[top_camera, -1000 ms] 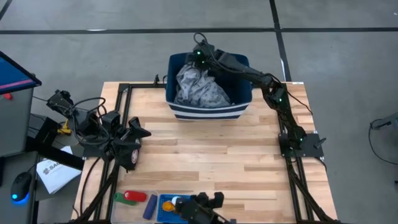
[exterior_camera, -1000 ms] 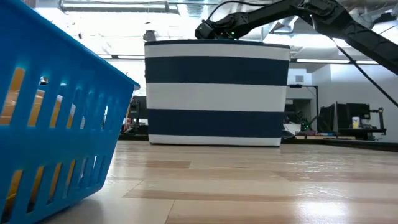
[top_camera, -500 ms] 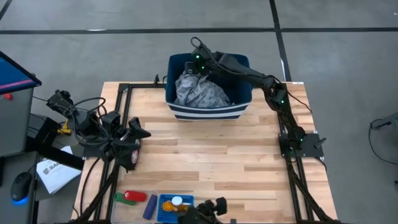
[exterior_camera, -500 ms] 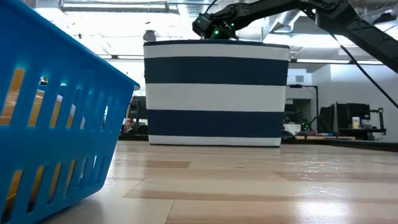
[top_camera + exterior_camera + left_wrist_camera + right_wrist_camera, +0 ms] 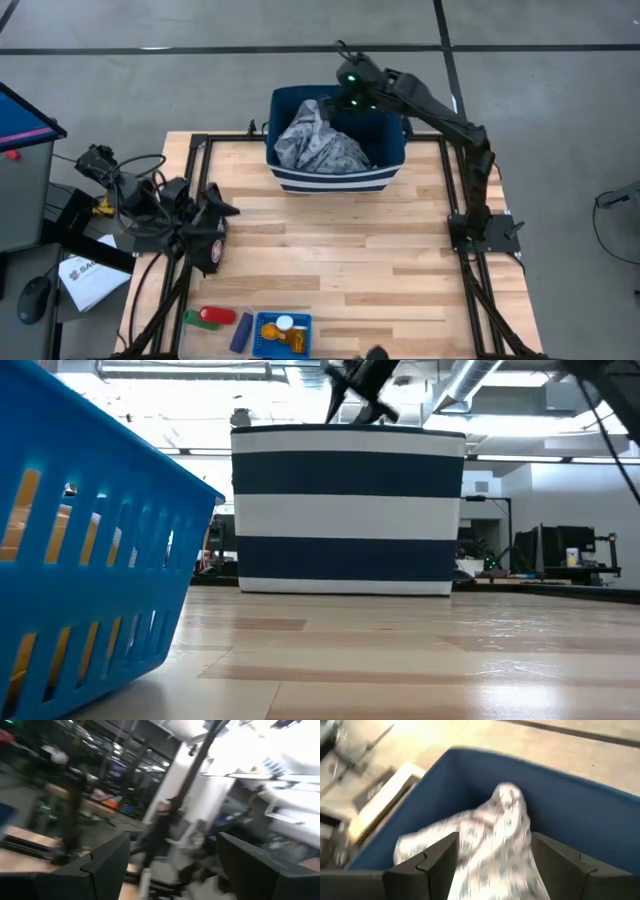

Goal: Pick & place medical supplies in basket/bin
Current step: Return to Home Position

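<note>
Above the far side of the tub [image 5: 335, 183], the right gripper [image 5: 494, 839] hangs with fingers spread and empty over the crumpled gown [image 5: 315, 140], while the left gripper [image 5: 172, 841] waits, likewise spread, at the left side of the table [image 5: 340, 250]. At the near edge the basket [image 5: 308, 335] holds orange pill bottles [image 5: 270, 331], one white-capped, with a red cylinder [image 5: 216, 318] and a green piece [image 5: 191, 316] lying just to its left. These look light, stiff and smooth, so the cylinder may roll or slip; a pinch across its middle seems best, and the flat green piece by its long edges.
</note>
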Available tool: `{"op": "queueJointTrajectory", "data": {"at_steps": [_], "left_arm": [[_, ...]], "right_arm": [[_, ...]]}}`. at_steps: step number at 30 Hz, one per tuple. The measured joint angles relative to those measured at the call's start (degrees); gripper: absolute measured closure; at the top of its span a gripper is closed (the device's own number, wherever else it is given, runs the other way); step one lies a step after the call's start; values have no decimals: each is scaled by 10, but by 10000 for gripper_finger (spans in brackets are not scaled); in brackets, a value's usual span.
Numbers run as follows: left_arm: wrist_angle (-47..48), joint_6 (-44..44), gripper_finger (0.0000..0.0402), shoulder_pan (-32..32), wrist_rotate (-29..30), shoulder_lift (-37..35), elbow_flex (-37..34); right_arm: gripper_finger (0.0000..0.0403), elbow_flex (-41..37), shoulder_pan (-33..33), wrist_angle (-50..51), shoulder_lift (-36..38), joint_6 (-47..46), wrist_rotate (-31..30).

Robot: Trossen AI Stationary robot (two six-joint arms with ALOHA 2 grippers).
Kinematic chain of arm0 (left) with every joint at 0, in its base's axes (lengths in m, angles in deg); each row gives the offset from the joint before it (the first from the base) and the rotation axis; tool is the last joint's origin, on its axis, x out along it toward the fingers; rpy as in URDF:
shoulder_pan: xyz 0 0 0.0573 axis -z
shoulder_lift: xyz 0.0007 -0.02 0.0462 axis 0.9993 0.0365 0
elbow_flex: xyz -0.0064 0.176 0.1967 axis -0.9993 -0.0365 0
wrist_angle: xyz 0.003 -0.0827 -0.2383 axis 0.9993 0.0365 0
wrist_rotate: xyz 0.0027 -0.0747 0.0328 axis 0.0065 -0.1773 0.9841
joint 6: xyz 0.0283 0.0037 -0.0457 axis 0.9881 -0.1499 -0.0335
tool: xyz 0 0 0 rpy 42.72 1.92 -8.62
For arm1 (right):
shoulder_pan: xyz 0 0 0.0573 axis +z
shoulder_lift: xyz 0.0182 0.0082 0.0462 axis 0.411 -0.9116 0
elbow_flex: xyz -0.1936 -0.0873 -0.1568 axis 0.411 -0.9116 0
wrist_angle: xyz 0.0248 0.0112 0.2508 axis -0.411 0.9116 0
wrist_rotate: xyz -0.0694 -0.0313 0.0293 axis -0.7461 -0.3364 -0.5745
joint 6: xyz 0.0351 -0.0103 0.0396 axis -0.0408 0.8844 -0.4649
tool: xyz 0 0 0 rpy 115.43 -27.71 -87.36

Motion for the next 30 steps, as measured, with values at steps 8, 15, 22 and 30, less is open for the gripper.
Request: {"op": "queueJointTrajectory", "data": {"at_steps": [8, 15, 22, 30], "left_arm": [[178, 80, 125, -45, 90, -61, 0], [271, 39, 194, -203, -76, -46, -39], [175, 96, 293, -402, -293, -32, -96], [184, 86, 394, -500, -426, -166, -173]], "right_arm": [[159, 0, 82, 140, 96, 67, 13], [159, 0, 207, 211, 154, -16, -86], [159, 0, 324, 234, 171, -110, -209], [159, 0, 416, 312, 170, -267, -295]]}}
